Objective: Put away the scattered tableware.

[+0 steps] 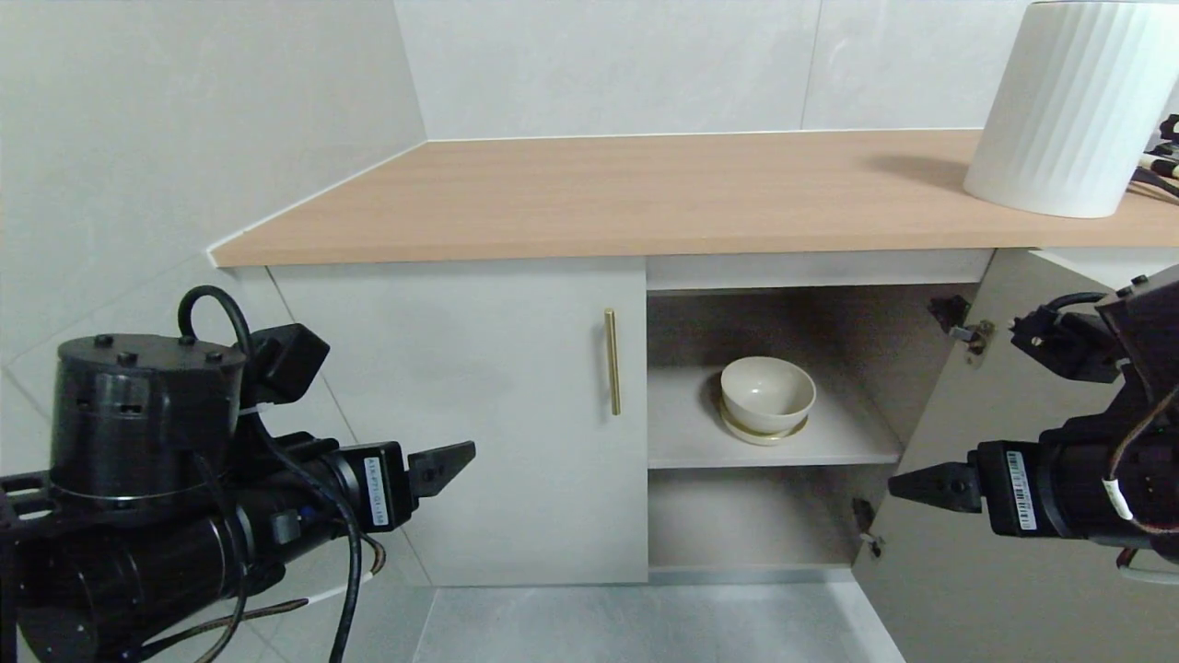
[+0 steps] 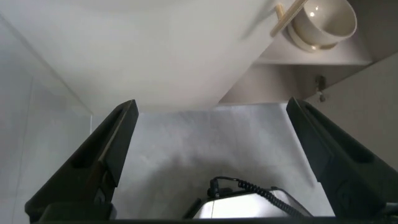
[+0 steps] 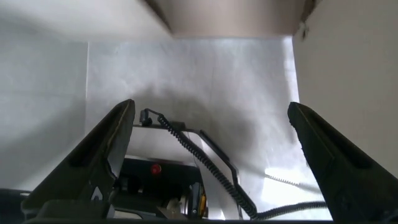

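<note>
A cream bowl [image 1: 767, 394] sits on a gold-rimmed plate [image 1: 763, 432] on the middle shelf [image 1: 857, 442] of the open cabinet. The same bowl [image 2: 323, 23] appears in the left wrist view beside the brass handle [image 2: 287, 17]. My left gripper [image 1: 442, 468] hangs in front of the closed left door, low and to the left of the shelf. It is open and holds nothing [image 2: 211, 155]. My right gripper [image 1: 926, 483] hovers beside the open right door, below and right of the bowl. Its fingers are spread apart with nothing between them [image 3: 208, 155].
A wooden countertop [image 1: 645, 189] runs above the cabinet, with a white ribbed container [image 1: 1073, 106] at its right end. The closed left door [image 1: 479, 414] carries a brass handle [image 1: 612, 361]. The open right door [image 1: 1004, 479] swings out beside my right arm. Grey floor [image 1: 645, 626] lies below.
</note>
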Robot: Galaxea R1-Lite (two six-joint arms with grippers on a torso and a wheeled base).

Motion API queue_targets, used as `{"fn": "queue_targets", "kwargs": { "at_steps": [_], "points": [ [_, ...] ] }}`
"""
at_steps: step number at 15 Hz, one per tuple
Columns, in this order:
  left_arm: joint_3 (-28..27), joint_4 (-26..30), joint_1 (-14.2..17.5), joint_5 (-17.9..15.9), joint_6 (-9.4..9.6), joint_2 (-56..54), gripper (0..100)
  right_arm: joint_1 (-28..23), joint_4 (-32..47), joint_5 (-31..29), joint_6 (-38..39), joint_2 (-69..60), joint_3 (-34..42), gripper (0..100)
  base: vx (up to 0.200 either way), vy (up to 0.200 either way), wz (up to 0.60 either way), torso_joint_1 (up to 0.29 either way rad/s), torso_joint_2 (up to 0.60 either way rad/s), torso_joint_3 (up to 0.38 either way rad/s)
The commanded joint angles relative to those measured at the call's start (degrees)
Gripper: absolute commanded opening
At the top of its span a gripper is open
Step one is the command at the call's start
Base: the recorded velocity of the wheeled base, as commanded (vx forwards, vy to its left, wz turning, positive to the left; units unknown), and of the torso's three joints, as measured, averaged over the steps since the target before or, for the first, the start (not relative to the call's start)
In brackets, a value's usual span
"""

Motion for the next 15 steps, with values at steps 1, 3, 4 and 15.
{"fn": "queue_targets", "kwargs": {
  "at_steps": [1,3,4,15],
  "points": [
    [0.00,-0.01,0.02,0.12,-0.01,0.06,100,0.09,-0.04,-0.07,0.01,-0.21,0.28,100,-0.200,0.000,0.00,0.007,0.00,0.007],
    [0.00,-0.01,-0.07,0.12,-0.01,-0.03,100,0.18,-0.04,-0.25,0.01,-0.21,0.28,100,-0.200,0.000,0.00,-0.005,0.00,0.002],
    [0.00,-0.01,-0.07,0.12,-0.01,-0.03,100,0.18,-0.04,-0.25,0.01,-0.12,0.28,100,-0.200,0.000,0.00,0.002,0.01,0.002],
    [0.00,-0.01,0.02,0.21,-0.01,-0.29,100,0.26,0.05,-0.16,0.01,0.32,0.45,100,-0.164,0.000,0.00,0.002,0.00,0.002]
  ]
}}
